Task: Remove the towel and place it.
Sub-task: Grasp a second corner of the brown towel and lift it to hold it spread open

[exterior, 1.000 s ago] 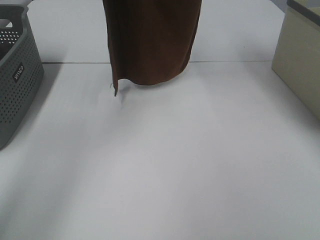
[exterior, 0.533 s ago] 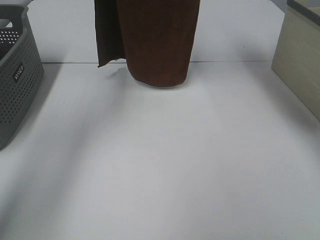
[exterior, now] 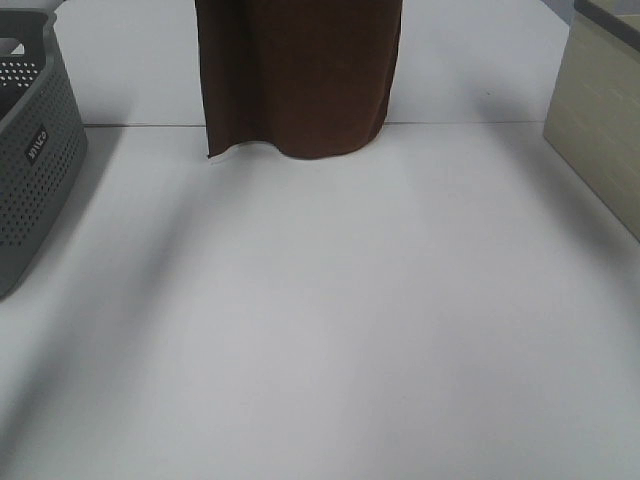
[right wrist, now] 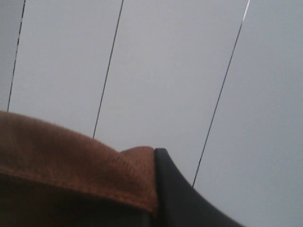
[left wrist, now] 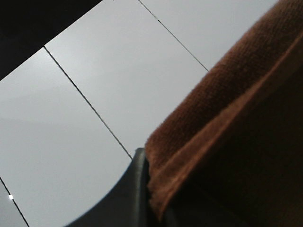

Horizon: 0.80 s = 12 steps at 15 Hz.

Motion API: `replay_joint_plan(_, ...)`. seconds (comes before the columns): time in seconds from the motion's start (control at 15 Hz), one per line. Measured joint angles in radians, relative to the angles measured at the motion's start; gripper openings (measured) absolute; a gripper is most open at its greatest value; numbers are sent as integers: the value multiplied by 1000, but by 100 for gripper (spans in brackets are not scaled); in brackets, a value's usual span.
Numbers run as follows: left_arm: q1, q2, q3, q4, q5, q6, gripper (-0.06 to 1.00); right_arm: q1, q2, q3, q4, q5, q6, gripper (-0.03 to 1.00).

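1. L gripper (left wrist: 150, 201): clamped shut on top hem of the towel (left wrist: 227, 104). Only one dark finger in view, cloth pinched against it.
2. R gripper (right wrist: 154, 208): likewise closed on the hem, prob. at the other top corner.
3. Hangs straight down below both grippers as a wide sheet, long axis vertical. Neither arm nearer, both already on it.
4. Lower hem over far part of table (exterior: 320, 330), left corner flared out. Touching or just clear: hard to tell from the high view.
5. Dark brown terry, thick pile, stitched rolled hem; limp, drapes w/ soft folds. Table white, smooth, thin seam lines.
6. Grey perforated basket (exterior: 35, 150) at left, beige box (exterior: 600, 130) at right, both well apart from cloth. Bare table between looks like the laying spot; next move likely lower and draw fwd to spread flat.
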Motion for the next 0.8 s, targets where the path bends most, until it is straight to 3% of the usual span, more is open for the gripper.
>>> replay_joint_plan(0.13,6,47,-91,119,11,-125,0,-15,0,-1,15,-1,0,1)
replay_joint_plan(0.4,12,67,-116,317,34,-326,0,-18,0,-1,15,-1,0,1)
replay_joint_plan(0.8,14,71,-116,427,74,-496,0,-18,0,-1,15,42,0,1)
